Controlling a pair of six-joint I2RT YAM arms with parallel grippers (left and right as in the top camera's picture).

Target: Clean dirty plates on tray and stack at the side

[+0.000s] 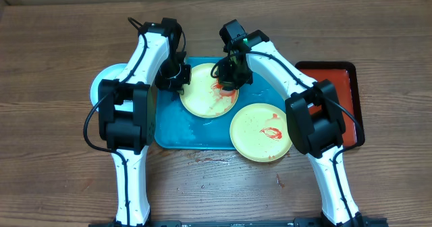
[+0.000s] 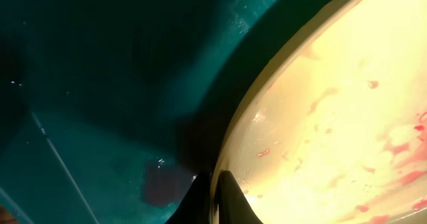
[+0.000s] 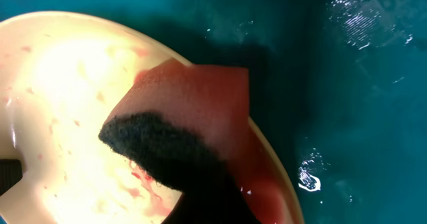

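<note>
Your left gripper [image 1: 177,80] pinches rim of smeared yellow plate [image 1: 206,104] on teal tray [image 1: 170,129]; your right gripper [image 1: 228,77] clamps sponge [image 3: 180,117] (reddish foam, dark pad), pressed on same plate.

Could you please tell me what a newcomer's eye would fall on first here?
Over the large teal-blue rectangular plastic tray at the table's centre, the left gripper pinches the rim of a sauce-smeared pale yellow-green round plastic plate, while the right gripper presses a reddish sponge with a dark scouring face onto it. A second smeared yellow-green plate overhangs the tray's near right corner, beside a narrow red tray.
</note>
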